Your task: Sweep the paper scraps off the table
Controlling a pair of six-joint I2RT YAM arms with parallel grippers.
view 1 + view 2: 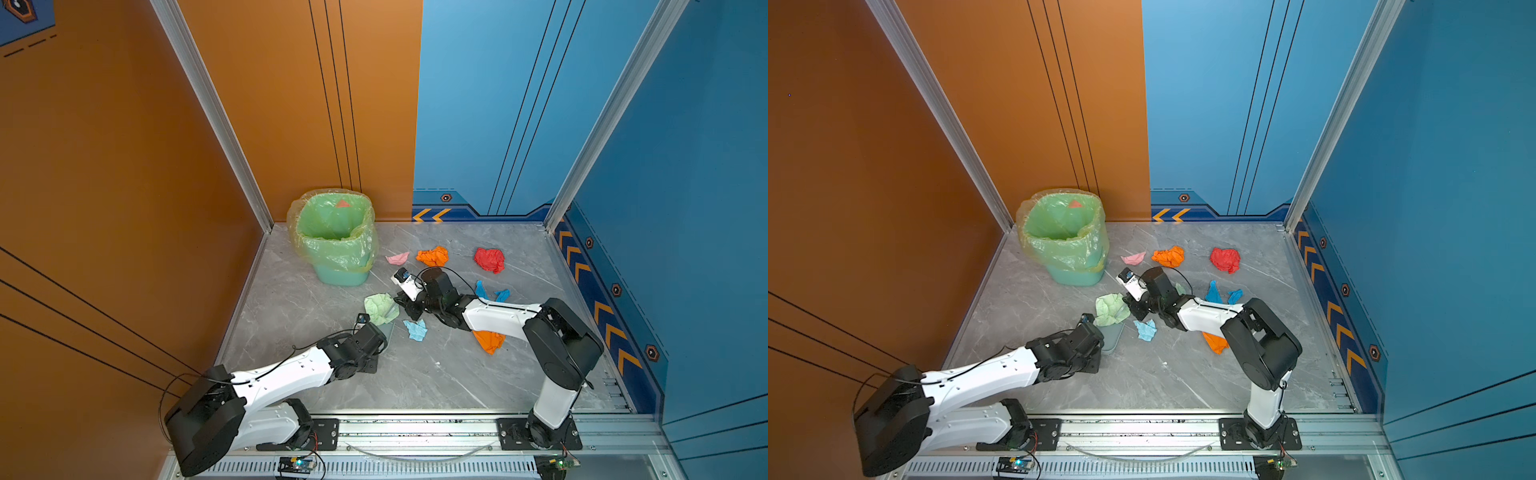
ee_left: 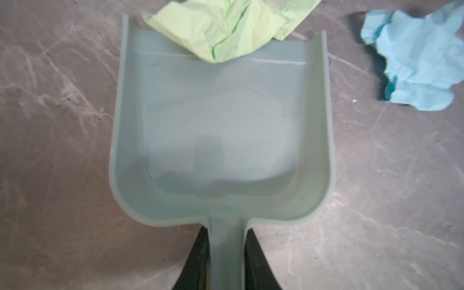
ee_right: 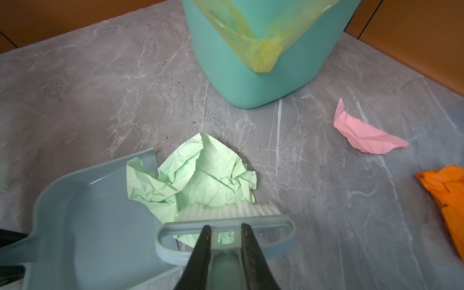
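My left gripper (image 2: 226,228) is shut on the handle of a grey-blue dustpan (image 2: 221,125) lying flat on the table (image 1: 415,374). A pale green paper scrap (image 3: 200,175) rests half over the pan's front lip. My right gripper (image 3: 225,226) is shut on the handle of a grey-blue brush (image 3: 226,222), whose white bristles touch the green scrap's right side. In both top views other scraps lie around: pink (image 1: 397,258), orange (image 1: 433,255), red (image 1: 489,259), bright blue (image 1: 490,291), light blue (image 1: 415,329) and a second orange (image 1: 489,340).
A green bin (image 1: 336,237) lined with a yellowish bag stands at the back left corner, a little beyond the pan; a reddish scrap shows inside it. Orange and blue walls close three sides. An aluminium rail (image 1: 415,428) runs along the front edge.
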